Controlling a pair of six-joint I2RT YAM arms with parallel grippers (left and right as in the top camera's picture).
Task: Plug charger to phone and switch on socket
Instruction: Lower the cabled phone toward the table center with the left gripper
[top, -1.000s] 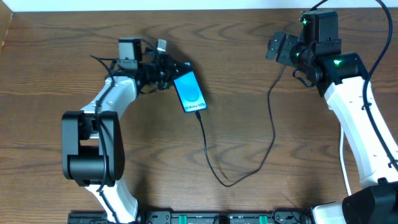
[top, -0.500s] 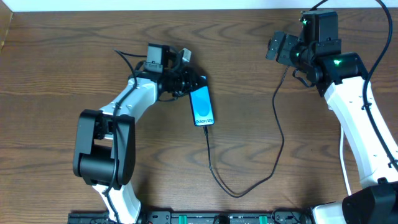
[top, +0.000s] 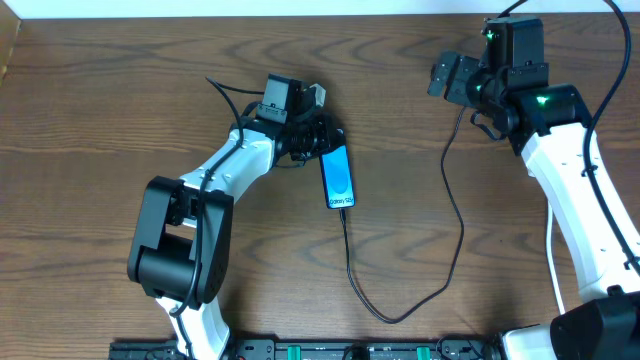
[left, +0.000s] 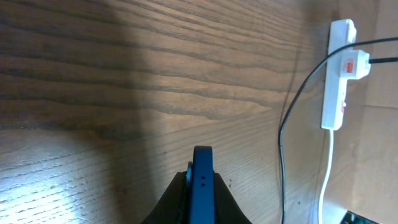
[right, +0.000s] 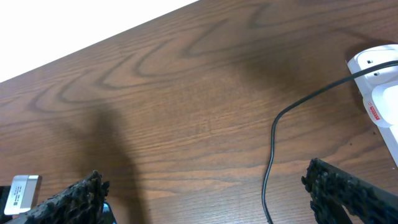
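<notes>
Blue phone (top: 339, 178), black charger (left: 279, 130), white socket (left: 334, 93): one each.

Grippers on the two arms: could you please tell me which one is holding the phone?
The left gripper: it is shut on the far end of the blue-screened phone, whereas the right gripper stands open, holding nothing.

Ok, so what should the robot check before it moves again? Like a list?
1. The phone is gripped by the left end effector: ok.
2. The charger tip is in the phone's bottom end: ok, as seen from overhead.
3. The charger's white plug sits in the socket: ok.
4. The socket is switched on: cannot tell.
5. The right end effector is open and holds nothing: ok.
</notes>
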